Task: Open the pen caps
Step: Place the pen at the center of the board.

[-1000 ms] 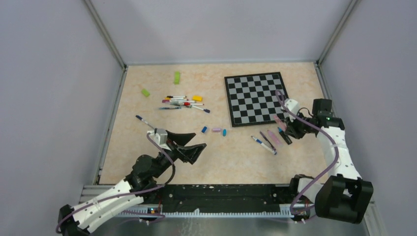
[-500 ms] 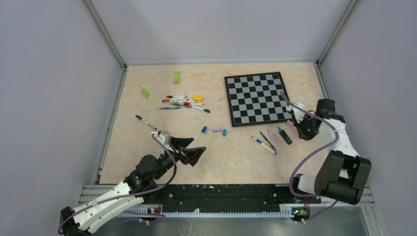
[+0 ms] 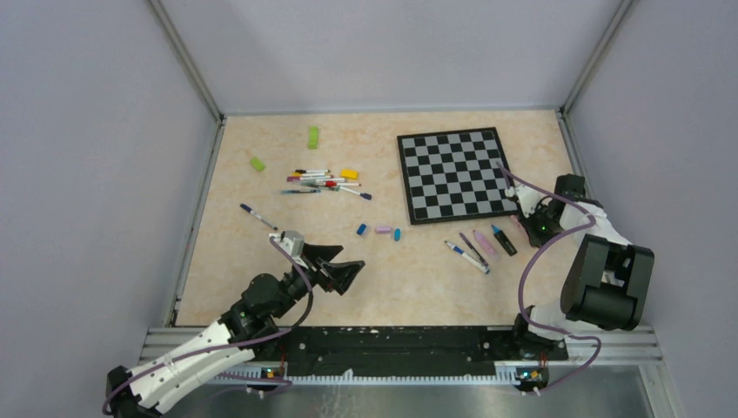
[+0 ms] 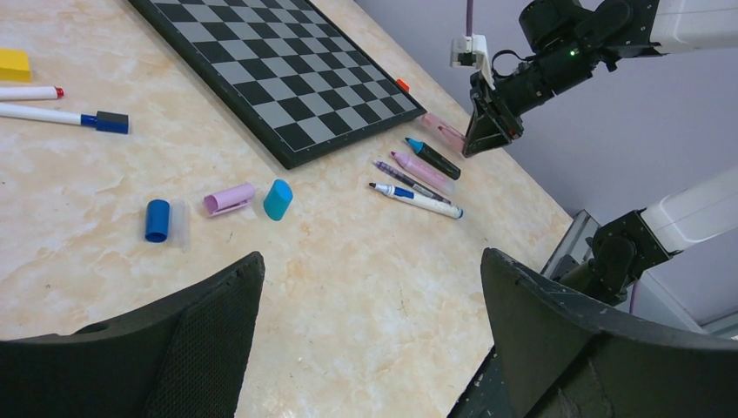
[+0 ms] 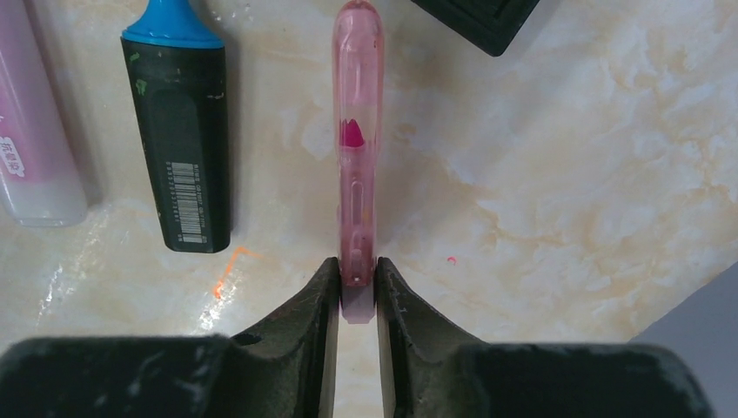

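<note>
At the right edge of the table (image 3: 409,287), just off the near right corner of the chessboard (image 3: 452,174), the right gripper (image 5: 357,292) is clamped on the pink highlighter (image 5: 358,218). Both fingers (image 5: 309,331) press against the sides of the barrel end nearest the wrist. The translucent cap (image 5: 358,52) is on, and the pink tip shows through it. Whether the highlighter rests on the surface or sits slightly raised cannot be determined.

Adjacent items (right wrist view):
- black highlighter (image 5: 178,131), blue tip exposed, lying parallel and just beside the clamped one;
- pale pink pen (image 5: 35,131), next over, at the picture edge.

Near these lie a thin purple pen (image 4: 405,178) and a white pen (image 4: 416,200) with a blue band.

The left gripper (image 3: 338,272) hovers above the near left part of the table, fingers spread wide apart.

Loose caps lie in a row between the left gripper and the chessboard: blue cap (image 4: 157,220), pink cap (image 4: 230,198) and cyan cap (image 4: 278,199), the last two just beside each other.

Toward the far left, a cluster of pens (image 3: 322,181) lies beside a yellow block (image 3: 349,173). A single pen (image 3: 258,217) lies apart, and two green blocks (image 3: 312,137) lie farther back.
</note>
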You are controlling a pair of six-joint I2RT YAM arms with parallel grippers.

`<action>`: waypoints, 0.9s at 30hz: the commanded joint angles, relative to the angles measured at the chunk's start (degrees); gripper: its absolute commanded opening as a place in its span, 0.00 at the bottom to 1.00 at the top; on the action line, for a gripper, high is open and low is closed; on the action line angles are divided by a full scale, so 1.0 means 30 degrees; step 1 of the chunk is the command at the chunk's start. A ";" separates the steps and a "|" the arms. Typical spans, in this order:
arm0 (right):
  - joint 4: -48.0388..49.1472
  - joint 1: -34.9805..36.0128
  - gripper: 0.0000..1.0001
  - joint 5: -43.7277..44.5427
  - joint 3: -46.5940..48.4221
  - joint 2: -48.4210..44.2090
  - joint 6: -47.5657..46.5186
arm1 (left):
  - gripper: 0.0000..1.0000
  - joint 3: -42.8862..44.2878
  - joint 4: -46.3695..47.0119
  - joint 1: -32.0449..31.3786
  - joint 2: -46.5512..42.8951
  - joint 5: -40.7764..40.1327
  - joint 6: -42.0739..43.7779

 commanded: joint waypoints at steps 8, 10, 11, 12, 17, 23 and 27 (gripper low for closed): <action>-0.0788 -0.0283 0.38 -0.1830 0.0095 -0.1866 0.0351 | 0.95 0.1431 -0.0157 0.0062 0.0614 -0.0091 0.0108; -0.1619 -0.0282 0.38 -0.2414 0.0520 -0.2184 0.0394 | 0.95 0.1873 -0.0492 0.0064 0.0831 -0.0084 0.0280; -0.2211 -0.0283 0.38 -0.2872 0.0726 -0.2474 0.0395 | 0.95 0.2067 -0.0710 0.0064 0.0925 -0.0115 0.0365; -0.2658 -0.0283 0.38 -0.3453 0.0935 -0.2977 0.0388 | 0.95 0.2308 -0.0921 0.0064 0.1046 -0.0137 0.0457; -0.5038 -0.0250 0.40 -0.9216 0.2540 -0.4929 0.1225 | 0.98 0.3933 -0.2777 0.0064 0.2246 -0.1210 0.0957; -0.2488 -0.0254 0.52 -1.8573 0.1943 -0.6589 0.6198 | 0.99 0.8021 -0.7928 0.0310 0.7119 -0.3750 0.1596; 0.3790 -0.0254 0.57 -2.1931 -0.0309 -0.7080 1.2076 | 0.99 0.9804 -0.9254 0.1388 0.9465 -0.4119 0.2029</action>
